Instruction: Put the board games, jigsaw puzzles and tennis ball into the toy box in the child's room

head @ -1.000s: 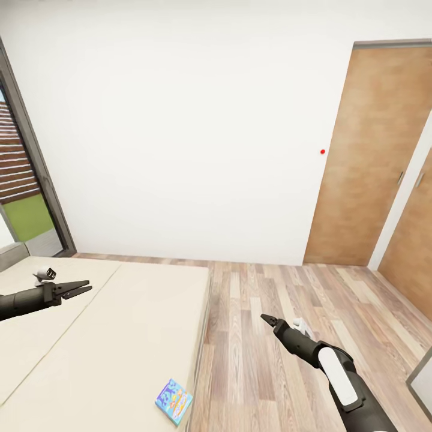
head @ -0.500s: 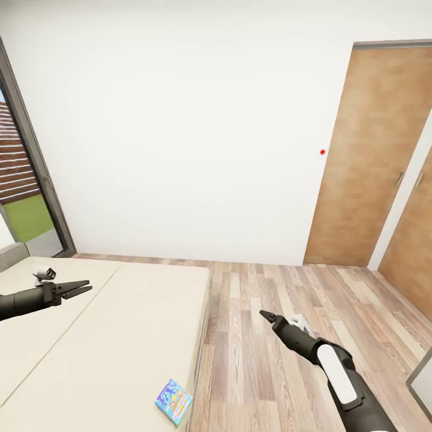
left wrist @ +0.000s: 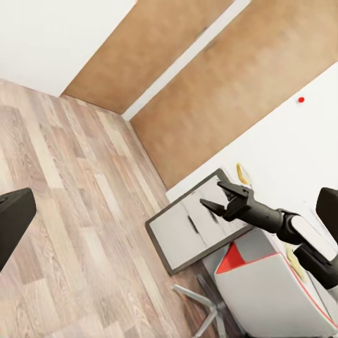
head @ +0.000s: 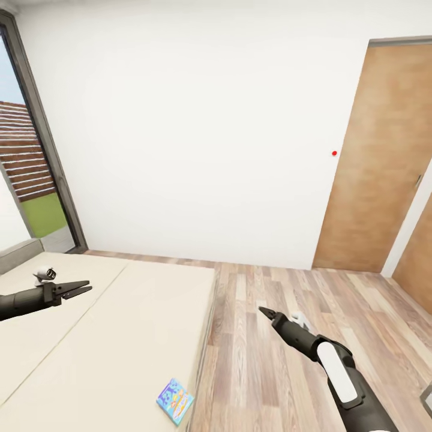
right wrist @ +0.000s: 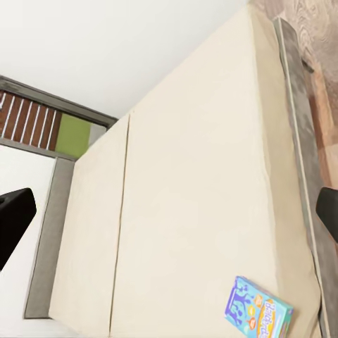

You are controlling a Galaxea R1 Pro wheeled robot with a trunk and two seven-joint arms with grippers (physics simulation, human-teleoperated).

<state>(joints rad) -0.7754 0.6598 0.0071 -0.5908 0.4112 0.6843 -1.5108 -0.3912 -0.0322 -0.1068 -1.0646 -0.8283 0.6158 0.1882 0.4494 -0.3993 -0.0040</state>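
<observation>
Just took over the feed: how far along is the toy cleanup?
Nothing looks done from here. One board game lies near the bed's foot corner, untouched. Neither the left gripper nor the right gripper holds anything. The toy box and the other toys are out of view, so their progress can't be judged.

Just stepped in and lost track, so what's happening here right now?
The robot stands beside the bed, handling nothing. One board game lies near the bed's corner on the mattress, untouched. The left gripper hovers over the bed, jaws wide open; the right gripper hangs over the wooden floor. A wooden door is shut.
</observation>
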